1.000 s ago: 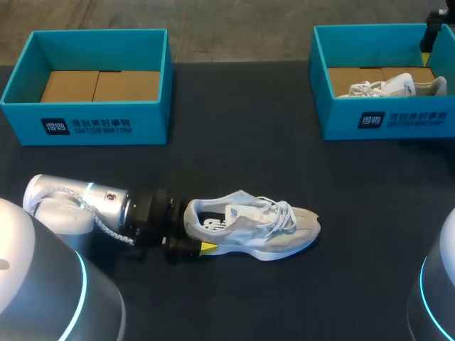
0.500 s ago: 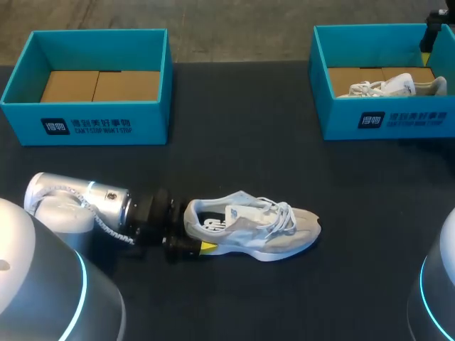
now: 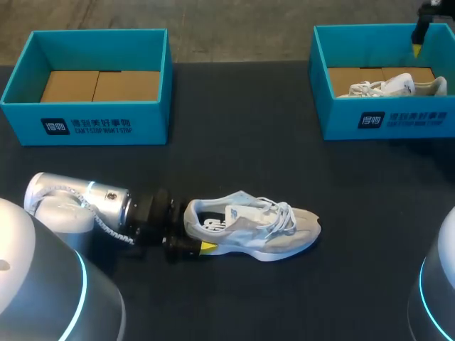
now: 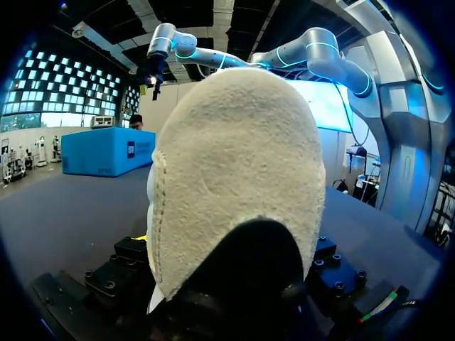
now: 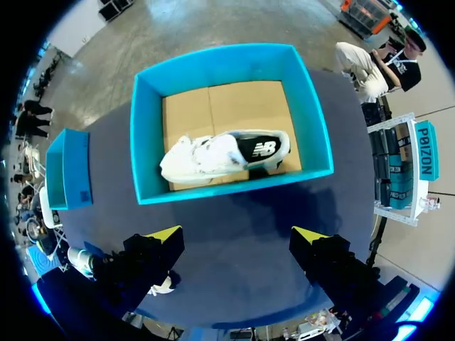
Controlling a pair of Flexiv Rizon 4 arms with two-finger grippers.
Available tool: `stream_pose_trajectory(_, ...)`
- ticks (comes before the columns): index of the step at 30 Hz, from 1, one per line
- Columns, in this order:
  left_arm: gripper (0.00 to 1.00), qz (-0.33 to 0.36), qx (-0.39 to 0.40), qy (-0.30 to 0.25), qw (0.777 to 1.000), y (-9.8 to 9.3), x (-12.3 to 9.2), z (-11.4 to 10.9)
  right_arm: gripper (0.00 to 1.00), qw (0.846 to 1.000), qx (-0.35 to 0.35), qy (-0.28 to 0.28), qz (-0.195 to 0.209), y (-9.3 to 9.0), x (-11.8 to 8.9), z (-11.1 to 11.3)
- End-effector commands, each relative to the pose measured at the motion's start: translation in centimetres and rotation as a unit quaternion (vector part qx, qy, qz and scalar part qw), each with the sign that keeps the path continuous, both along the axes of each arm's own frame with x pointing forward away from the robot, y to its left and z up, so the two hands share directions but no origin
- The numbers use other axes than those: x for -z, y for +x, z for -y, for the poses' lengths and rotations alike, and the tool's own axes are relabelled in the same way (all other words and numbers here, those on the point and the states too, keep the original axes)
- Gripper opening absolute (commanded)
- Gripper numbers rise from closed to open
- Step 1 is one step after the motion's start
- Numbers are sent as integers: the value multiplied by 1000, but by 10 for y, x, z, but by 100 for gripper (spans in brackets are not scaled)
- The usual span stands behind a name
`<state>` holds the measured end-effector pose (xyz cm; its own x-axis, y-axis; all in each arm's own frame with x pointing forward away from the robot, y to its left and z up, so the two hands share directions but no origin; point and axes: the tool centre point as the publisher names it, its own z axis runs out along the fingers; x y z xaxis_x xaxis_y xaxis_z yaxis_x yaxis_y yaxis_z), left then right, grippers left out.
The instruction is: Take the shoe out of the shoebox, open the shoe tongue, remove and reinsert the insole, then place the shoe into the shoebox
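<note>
Where the table (image 3: 234,128) runs to its far left, an open teal left box (image 3: 85,117) stands with only a brown cardboard floor showing inside.

Left arm (image 3: 78,202) comes in from the near left and lies low along the tabletop, pointing right.

Left gripper (image 3: 197,229) is right at the heel of the shoe (image 3: 263,227). One yellow tip shows at the near side of the sole. The far side is hidden by the heel, so whether it grips cannot be told. From the left wrist, the pale suede heel fills nearly everything ahead of the gripper.

The shoe is out of any box. It rests upright on its sole near the middle of the table, toe to the right and laces up, with a dark collar lining and grey-white uppers.

Right box (image 3: 384,117), also teal, stands at the far right, well apart from the shoe. A second shoe (image 5: 224,155), white with a dark insole showing in its opening, stands inside upright on its sole against the nearer wall.

Right gripper (image 5: 238,234) hangs high over the table just short of that box. Its fingers are spread wide and released, with nothing between them.
</note>
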<state>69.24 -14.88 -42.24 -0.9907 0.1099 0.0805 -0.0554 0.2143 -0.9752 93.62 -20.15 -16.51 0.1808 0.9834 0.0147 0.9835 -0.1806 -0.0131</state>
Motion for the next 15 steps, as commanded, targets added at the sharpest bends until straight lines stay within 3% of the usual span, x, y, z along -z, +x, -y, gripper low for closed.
stream_pose_trajectory(1, 0, 0, 0, 1, 1000, 0, 0, 0, 100, 1000, 12, -12, 27, -29, -7, -26)
stream_pose_trajectory(8, 0, 0, 0, 1, 1000, 0, 0, 0, 100, 999, 42, -17, 10, -59, -8, -73)
stream_pose_trajectory(15, 0, 0, 0, 1, 1000, 0, 0, 0, 100, 999, 42, -17, 10, -59, -8, -73)
